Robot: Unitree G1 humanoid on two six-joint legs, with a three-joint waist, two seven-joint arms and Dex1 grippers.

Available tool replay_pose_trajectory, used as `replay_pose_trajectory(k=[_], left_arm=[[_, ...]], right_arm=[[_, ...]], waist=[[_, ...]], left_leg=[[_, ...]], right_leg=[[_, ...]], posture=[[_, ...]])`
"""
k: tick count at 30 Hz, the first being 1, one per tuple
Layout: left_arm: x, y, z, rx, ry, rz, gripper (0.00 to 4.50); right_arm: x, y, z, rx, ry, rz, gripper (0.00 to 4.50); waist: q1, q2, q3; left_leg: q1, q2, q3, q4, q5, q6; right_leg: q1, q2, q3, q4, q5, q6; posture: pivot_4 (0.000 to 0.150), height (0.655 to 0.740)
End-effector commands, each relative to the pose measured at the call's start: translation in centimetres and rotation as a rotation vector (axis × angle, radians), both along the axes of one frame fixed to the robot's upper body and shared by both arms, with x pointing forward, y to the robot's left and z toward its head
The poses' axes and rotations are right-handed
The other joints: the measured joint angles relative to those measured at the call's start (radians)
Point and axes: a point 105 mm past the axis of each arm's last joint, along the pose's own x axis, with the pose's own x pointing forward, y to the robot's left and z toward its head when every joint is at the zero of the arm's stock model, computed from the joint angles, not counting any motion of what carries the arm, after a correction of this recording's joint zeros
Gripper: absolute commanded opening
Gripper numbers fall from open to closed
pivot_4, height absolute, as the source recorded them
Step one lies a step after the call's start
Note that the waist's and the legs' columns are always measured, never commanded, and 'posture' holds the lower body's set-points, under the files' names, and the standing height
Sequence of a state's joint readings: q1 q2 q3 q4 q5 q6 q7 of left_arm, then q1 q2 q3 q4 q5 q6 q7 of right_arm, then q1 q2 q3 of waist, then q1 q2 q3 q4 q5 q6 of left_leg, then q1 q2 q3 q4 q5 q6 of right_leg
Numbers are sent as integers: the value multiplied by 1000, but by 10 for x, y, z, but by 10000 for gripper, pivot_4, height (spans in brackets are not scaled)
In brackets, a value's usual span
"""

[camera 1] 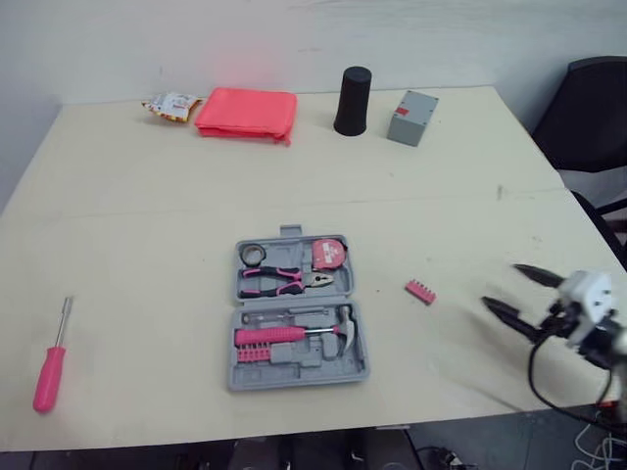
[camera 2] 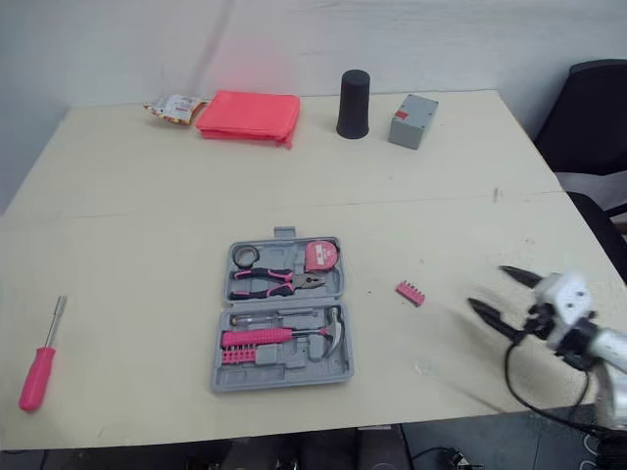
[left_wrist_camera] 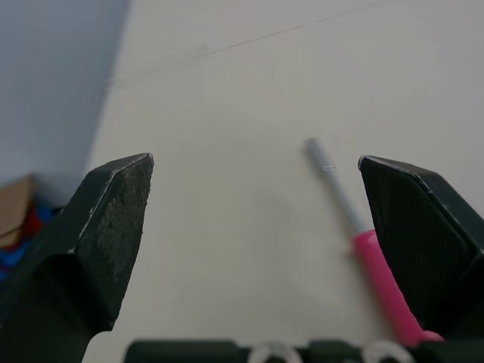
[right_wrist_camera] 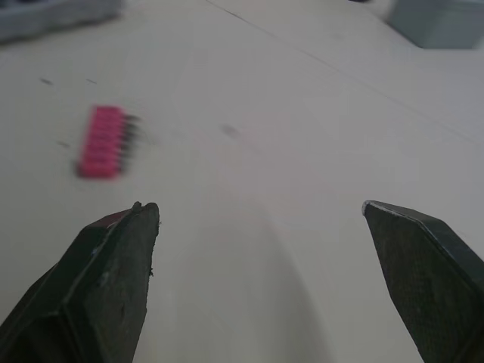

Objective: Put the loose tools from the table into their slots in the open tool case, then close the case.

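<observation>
Open tabletop [camera 1: 147, 225] through the left-centre of the frame, a clear run from the screwdriver [camera 1: 51, 357] at lower left to the tool case [camera 1: 299, 313] in the middle. Right of the case sits the small bit strip [camera 1: 420, 291], then bare surface across to the right gripper [camera 1: 501, 284], its fingers spread wide. Along the top stands a row: snack packet [camera 1: 171, 105], pink pouch [camera 1: 247, 114], black cup [camera 1: 353, 100], grey box [camera 1: 411, 117], all well apart from the case. A dark chair [camera 1: 588, 117] crowds the upper right, off the table.

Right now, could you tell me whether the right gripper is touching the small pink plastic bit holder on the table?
Apart. The right wrist view shows bare table between the open right gripper and the pink bit holder.
</observation>
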State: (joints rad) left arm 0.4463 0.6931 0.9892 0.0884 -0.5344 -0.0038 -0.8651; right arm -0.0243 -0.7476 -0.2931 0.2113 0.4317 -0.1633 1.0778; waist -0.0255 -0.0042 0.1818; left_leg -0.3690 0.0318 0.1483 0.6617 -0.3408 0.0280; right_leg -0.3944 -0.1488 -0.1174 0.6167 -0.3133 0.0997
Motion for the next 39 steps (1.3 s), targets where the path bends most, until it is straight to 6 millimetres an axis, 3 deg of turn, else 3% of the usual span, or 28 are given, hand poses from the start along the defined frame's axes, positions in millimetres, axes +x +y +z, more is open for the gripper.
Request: replay_pose_trajectory(k=[1, 3, 7, 9, 14, 20, 25, 28, 34, 39], left_arm=[[28, -56, 17, 10, -33, -234, 43969], [43, -108, 21, 16, -4, -433, 43969], [42, -176, 24, 3, 46, -695, 43969], [38, -199, 24, -7, 76, -788, 43969], [36, -231, 24, -12, 109, -930, 43969], [41, -248, 28, -8, 98, -1005, 43969], [40, -250, 25, -4, 113, -1020, 43969], [39, -249, 25, -1, 117, -1016, 45000], [36, -247, 21, 6, 140, -1023, 45000], [35, -249, 20, 10, 146, -1049, 45000]], right_arm=[[9, 25, 2, 11, 69, 32, 45000], [13, 36, -4, 34, 126, 68, 45000], [14, 51, -17, 18, 219, 140, 45000], [15, 54, -22, 5, 240, 149, 45000], [24, 50, -28, -4, 237, 105, 45000], [28, 58, -30, 6, 243, 120, 45000], [27, 62, -31, 9, 257, 127, 45000], [27, 60, -32, 5, 262, 105, 37065], [28, 54, -34, -15, 237, 56, 8096], [28, 55, -27, -31, 171, 77, 7229]], waist=[[2, 0, 0], [0, 0, 0], [-2, -1, 0], [-5, -1, 0], [-3, 0, -1], [-1, -1, -1], [-4, -1, -1], [-2, -1, -1], [-2, -2, -2], [-2, -2, -2]], left_leg=[[0, 0, 0, 1, 0, 1], [-1, -1, 0, 3, 0, 2], [-1, -2, 0, 3, 1, 3], [-1, -1, 0, 2, 3, 7], [0, 0, 1, 3, 5, 7], [0, -1, 0, 4, 6, 8], [0, -1, 0, 4, 6, 7], [0, -1, 0, 4, 6, 7], [0, -1, 0, 4, 6, 7], [0, -1, 0, 5, 7, 7]], right_leg=[[0, 0, 0, 1, 0, 0], [1, -1, 0, 1, 1, 1], [1, -1, 1, 0, 1, 2], [1, 1, 1, 0, 1, 1], [1, 4, 0, 2, 1, 1], [2, 3, 1, 4, 1, 1], [2, 4, 1, 3, 1, 1], [2, 4, 1, 3, 1, 1], [2, 4, 0, 3, 1, 1], [2, 3, 1, 3, 1, 1]], posture=[[1500, 7400], [1500, 7400], [1500, 7400], [1500, 7400], [1500, 7400], [1500, 7400], [1500, 7400], [1500, 7400], [1500, 7400], [1500, 7400]])
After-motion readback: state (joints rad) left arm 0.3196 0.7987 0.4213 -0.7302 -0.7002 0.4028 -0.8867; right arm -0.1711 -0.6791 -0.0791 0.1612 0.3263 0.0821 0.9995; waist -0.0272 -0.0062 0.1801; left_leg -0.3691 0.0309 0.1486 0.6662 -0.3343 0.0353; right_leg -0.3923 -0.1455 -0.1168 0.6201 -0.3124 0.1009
